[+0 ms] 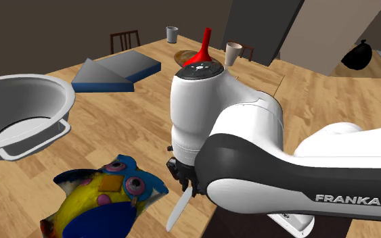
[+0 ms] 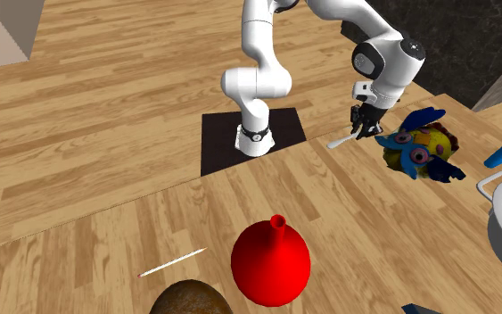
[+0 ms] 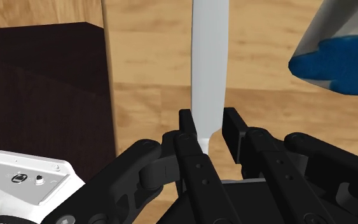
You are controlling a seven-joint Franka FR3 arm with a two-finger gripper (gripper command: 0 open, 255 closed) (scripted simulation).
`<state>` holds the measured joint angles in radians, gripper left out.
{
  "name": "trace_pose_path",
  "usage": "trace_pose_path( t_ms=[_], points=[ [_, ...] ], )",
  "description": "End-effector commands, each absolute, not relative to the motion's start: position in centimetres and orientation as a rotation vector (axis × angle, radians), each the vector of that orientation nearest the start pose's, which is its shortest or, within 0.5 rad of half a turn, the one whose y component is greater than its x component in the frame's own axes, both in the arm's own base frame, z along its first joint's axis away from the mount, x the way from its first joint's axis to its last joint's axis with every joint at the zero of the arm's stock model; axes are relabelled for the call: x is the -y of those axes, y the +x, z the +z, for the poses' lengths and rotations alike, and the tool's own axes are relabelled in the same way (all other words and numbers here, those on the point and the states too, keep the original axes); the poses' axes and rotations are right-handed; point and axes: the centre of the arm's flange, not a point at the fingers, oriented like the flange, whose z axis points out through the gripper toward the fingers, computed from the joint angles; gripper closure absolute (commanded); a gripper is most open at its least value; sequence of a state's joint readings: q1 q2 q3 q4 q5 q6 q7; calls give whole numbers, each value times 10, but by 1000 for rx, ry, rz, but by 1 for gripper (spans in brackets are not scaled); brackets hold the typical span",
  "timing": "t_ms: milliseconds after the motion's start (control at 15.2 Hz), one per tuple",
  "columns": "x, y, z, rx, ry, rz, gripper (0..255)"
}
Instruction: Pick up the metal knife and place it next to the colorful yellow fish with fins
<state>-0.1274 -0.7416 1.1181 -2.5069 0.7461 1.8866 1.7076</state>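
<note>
Beside the fish (image 1: 104,195), the downturned end effector (image 3: 209,125) clasps the knife (image 3: 209,57).

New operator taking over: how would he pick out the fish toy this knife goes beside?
Find the big grey bowl on the wooden table. Between it and the gripper clasping the knife lies the fish: yellow body, blue fins, the sole many-coloured thing nearby.

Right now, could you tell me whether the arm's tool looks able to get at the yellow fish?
Probably yes: the tool, shut on the knife, hangs close beside the fish, with bare wooden tabletop between them and nothing in the way.
</note>
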Motion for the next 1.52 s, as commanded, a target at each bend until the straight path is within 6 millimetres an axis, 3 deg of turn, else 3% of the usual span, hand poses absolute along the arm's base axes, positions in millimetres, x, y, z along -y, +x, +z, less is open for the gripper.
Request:
trace_pose_path(
  t_ms=[0,528,594,924,1188,1452],
  points=[
    [-362,191,358,-1845,-2661,103,255],
    [-362,191,352,-1845,-2661,103,255],
    [-362,191,352,-1845,-2661,103,0],
    [-362,191,352,-1845,-2661,103,0],
    [-364,197,402,-1845,-2661,103,0],
    [-364,197,402,-1845,-2661,102,0]
  ],
)
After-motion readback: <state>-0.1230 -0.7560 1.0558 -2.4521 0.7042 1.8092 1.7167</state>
